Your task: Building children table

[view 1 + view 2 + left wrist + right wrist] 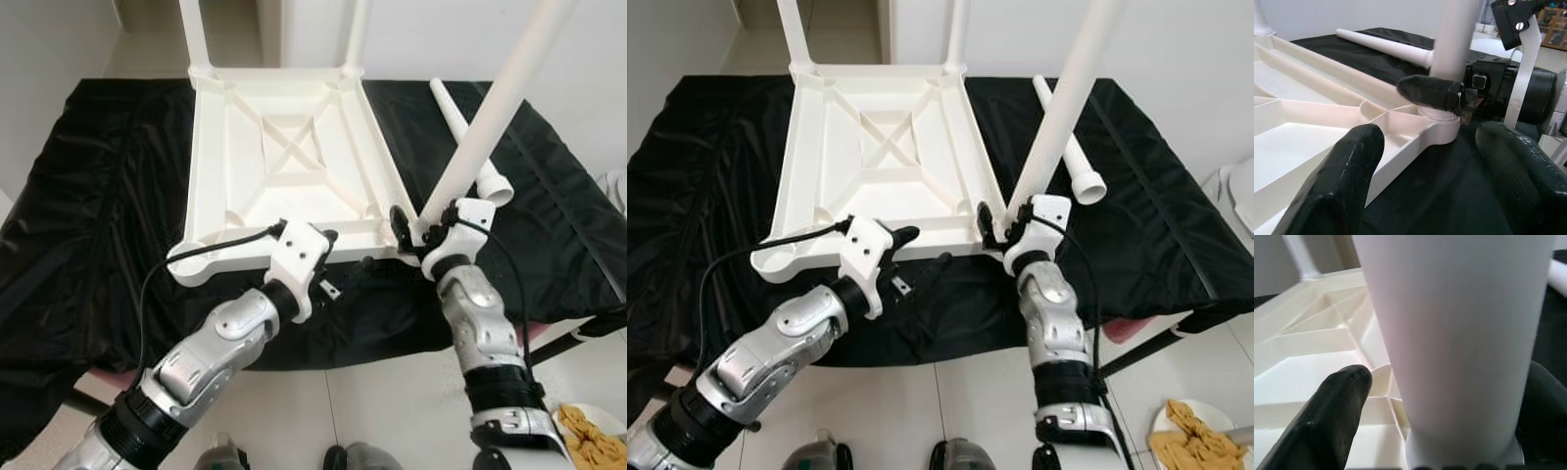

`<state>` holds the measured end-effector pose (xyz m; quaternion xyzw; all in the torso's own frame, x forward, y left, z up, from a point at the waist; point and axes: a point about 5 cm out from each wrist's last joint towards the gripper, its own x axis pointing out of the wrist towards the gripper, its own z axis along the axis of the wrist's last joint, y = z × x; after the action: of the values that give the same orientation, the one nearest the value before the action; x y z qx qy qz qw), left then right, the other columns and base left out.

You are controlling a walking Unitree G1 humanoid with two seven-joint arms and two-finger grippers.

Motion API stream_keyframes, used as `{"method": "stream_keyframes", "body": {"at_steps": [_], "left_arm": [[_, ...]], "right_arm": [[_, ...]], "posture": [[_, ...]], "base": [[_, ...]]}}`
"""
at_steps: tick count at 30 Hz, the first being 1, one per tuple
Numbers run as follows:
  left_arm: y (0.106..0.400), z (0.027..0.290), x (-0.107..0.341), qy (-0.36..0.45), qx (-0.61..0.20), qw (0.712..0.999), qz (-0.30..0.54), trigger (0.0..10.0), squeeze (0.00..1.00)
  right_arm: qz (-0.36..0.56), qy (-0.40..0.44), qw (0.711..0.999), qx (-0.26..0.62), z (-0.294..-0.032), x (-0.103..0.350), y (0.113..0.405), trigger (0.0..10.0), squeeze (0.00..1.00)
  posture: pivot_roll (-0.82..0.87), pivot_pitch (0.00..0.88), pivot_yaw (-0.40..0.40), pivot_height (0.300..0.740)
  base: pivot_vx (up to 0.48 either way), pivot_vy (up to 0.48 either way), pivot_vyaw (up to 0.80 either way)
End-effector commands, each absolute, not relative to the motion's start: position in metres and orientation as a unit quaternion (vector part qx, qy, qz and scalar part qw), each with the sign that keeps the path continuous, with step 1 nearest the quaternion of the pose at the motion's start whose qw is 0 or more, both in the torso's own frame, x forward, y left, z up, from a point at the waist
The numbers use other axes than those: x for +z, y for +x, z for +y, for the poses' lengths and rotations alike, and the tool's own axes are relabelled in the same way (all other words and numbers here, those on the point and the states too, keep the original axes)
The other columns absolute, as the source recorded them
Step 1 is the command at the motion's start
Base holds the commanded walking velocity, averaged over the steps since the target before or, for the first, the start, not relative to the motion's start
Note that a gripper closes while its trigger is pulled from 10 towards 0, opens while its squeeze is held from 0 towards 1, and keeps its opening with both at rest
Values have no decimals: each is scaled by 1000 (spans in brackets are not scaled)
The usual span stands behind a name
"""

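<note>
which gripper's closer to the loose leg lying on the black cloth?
Right. The right gripper is open around an upright leg at the tabletop's near corner, just beside the loose leg. The left gripper is further off, along the tabletop's near edge.

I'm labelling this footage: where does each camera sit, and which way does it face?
Left and right eye views: on the head, looking down at the upturned table top; both arms show.
Left wrist view: along the left tool toward the leg.
Right wrist view: along the right tool, open around that leg.
All share the leg's corner socket.
</note>
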<state>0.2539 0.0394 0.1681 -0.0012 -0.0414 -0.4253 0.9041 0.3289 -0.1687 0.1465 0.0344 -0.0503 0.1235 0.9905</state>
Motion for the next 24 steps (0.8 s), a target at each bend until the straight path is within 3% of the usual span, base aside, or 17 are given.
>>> {"method": "stream_keyframes", "body": {"at_steps": [1, 10, 23, 24], "left_arm": [[246, 33, 168, 11, -522, 852, -44, 10000, 0], [246, 34, 168, 12, -523, 851, -44, 10000, 0], [246, 32, 168, 15, -529, 848, -45, 10000, 0], [246, 32, 168, 15, -528, 848, -45, 10000, 0]], "right_arm": [[-49, 31, 982, 180, -167, 142, 327, 10000, 0], [-41, 7, 969, 245, -198, 141, 331, 10000, 0], [-25, -8, 955, 295, -209, 137, 336, 10000, 0], [-26, -12, 955, 296, -210, 138, 337, 4745, 0]], "posture": [[27, 58, -36, 740], [30, 42, -32, 740], [28, 30, -31, 740], [30, 30, -33, 740]], "base": [[0, 0, 0], [0, 0, 0], [0, 0, 0], [0, 0, 0]]}}
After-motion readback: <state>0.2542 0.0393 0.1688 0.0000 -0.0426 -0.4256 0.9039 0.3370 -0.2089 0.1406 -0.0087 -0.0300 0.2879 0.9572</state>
